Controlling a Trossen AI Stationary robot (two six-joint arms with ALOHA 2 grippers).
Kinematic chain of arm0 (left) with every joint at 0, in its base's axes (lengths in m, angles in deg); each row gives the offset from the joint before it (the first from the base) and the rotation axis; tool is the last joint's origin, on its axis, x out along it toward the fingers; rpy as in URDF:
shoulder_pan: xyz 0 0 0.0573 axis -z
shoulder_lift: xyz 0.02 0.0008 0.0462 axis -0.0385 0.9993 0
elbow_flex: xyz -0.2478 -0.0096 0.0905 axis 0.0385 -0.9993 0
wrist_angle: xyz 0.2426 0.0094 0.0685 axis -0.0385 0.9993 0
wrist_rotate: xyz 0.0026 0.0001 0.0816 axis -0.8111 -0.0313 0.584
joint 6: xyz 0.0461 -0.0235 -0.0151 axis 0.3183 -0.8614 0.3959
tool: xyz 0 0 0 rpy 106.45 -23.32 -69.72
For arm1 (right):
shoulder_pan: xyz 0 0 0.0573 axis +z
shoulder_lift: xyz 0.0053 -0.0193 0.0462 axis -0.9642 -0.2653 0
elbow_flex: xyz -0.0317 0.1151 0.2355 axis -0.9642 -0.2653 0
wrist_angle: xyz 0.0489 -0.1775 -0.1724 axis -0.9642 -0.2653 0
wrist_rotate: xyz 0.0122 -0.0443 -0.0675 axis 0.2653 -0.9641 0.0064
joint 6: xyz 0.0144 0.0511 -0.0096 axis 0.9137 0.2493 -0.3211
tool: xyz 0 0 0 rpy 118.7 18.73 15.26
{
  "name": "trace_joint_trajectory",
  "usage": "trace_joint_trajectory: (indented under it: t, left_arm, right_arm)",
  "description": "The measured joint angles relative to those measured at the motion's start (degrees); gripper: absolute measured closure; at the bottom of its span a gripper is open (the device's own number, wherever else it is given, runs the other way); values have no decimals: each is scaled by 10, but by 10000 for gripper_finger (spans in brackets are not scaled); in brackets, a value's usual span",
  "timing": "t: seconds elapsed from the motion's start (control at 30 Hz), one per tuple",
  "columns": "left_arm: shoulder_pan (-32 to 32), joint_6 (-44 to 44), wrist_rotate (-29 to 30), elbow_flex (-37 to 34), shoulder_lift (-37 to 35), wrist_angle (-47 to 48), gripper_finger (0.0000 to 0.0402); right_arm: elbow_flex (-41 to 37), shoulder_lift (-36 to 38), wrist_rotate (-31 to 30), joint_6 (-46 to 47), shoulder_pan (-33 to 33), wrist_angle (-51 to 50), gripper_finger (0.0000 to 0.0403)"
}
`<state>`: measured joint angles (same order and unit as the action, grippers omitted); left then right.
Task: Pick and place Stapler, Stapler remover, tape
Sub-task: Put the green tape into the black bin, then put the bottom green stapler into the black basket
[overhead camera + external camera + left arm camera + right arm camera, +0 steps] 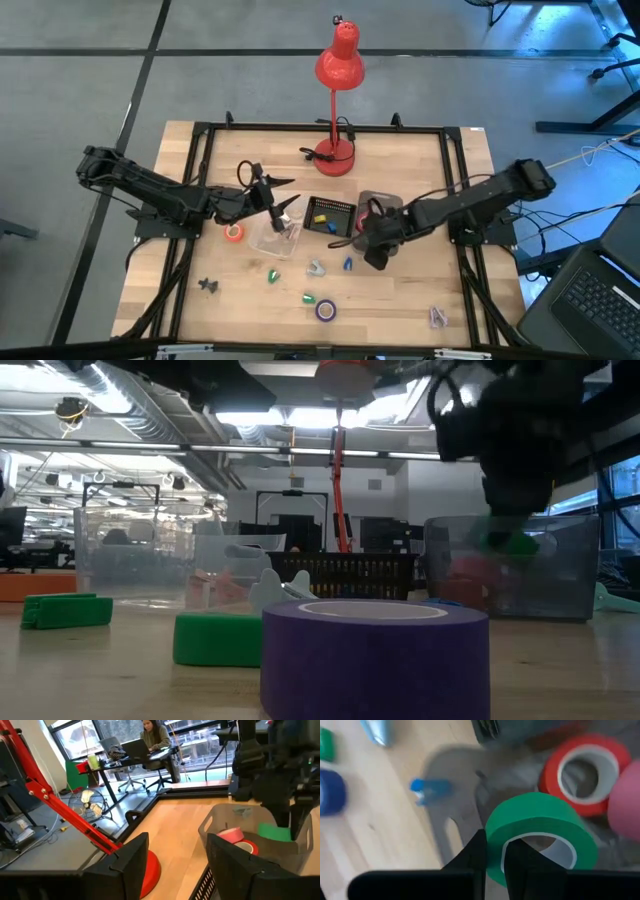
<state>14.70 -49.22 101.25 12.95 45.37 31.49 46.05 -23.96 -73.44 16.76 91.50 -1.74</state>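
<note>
My right gripper (pixel 372 240) is shut on a green tape roll (pixel 540 827) inside the clear bin (pixel 378 203) at mid-table. A red roll (pixel 585 772) and a pink roll (pixel 627 795) lie on the bin's floor below it. In the low view the green roll (pixel 515 543) shows behind the bin's wall. My left gripper (pixel 278 195) hovers open above another clear container (pixel 275 238), touching nothing. A purple roll (pixel 326 310) and an orange roll (pixel 233 232) lie flat on the table. I cannot pick out the stapler. My right gripper pinches the green roll's wall (pixel 494 851), with one finger (pixel 522 862) in the hollow centre and the other (pixel 476 852) outside. The fingers come from above, pointing down. The roll is tilted and sits within the bin's walls, above the red and pink rolls.
A red desk lamp (pixel 338 70) stands on its base at the table's far edge. A black mesh tray (pixel 330 215) sits between the two clear containers. Small items lie on the near half: green blocks (pixel 272 275), blue pieces (pixel 347 264), a dark object (pixel 208 287), a clear piece (pixel 437 317).
</note>
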Motion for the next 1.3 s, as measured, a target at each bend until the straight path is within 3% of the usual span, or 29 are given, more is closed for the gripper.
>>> trace_joint_trajectory:
  t: [0.17,0.3,0.57,0.73,0.97,1.3]
  left_arm:
    - [-1,7,0,0,0,0,212]
    - [-1,10,0,0,0,3,210]
    - [-1,10,0,-1,0,9,211]
    - [-1,10,2,-1,0,15,212]
    - [-1,11,8,-1,0,30,210]
    - [0,7,9,-1,0,43,213]
  right_arm:
    - [0,-29,20,5,-19,-78,369]
    - [0,-38,21,11,-24,-85,368]
    - [3,-29,24,4,-24,-40,227]
    - [34,-15,-2,-10,-19,-49,177]
    - [118,10,-113,-79,36,-47,168]
    - [148,-22,-105,-43,117,67,168]
